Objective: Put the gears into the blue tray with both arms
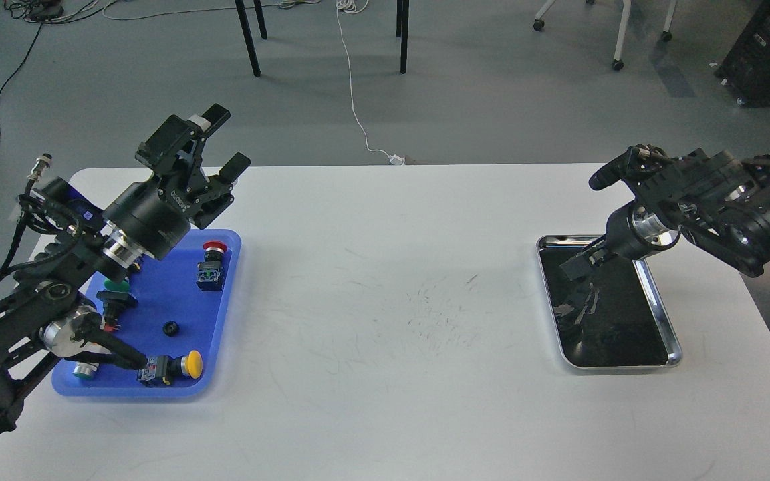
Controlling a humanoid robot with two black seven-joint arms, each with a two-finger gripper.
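Left gripper [224,143] raised over blue tray [224,314], fingers spread, right gripper [609,170] fingers seemingly spread, hard to tell

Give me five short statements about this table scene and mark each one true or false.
1. A black gear lies in the blue tray. True.
2. The left tool is clamped on a gear. False: its fingers are spread and hold nothing.
3. The silver tray sits on the right side of the table. True.
4. The red-capped switch stands in the silver tray. False: it is in the blue tray.
5. The yellow-capped switch lies near the blue tray's front edge. True.
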